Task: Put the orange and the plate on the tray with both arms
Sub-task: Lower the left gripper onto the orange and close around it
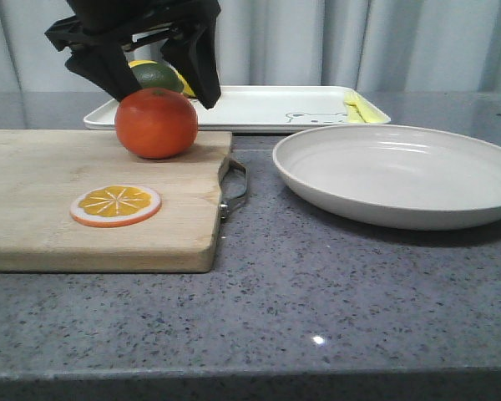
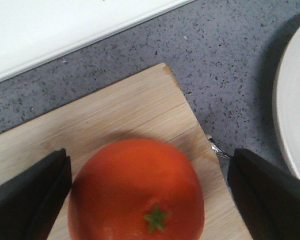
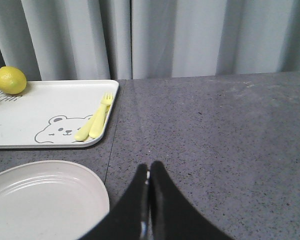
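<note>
From my station I saw a wooden cutting board [image 1: 100, 200] with a metal handle [image 1: 235, 189], an orange slice [image 1: 116, 205] lying flat on it, a lemon [image 3: 10, 80], yellow cutlery [image 3: 96, 120], grey curtains [image 3: 190, 37] behind the speckled counter [image 1: 334, 292].

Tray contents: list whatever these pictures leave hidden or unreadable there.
- Front view: the left gripper and the orange cover most of the lemon and a green fruit on the tray; the green fruit cannot be identified.
- Right wrist view: the picture's edge cuts off the tray's left part; only the lemon, bear drawing, yellow cutlery and slivers of other fruit show.
- Left wrist view: only a bare tray corner appears.
</note>
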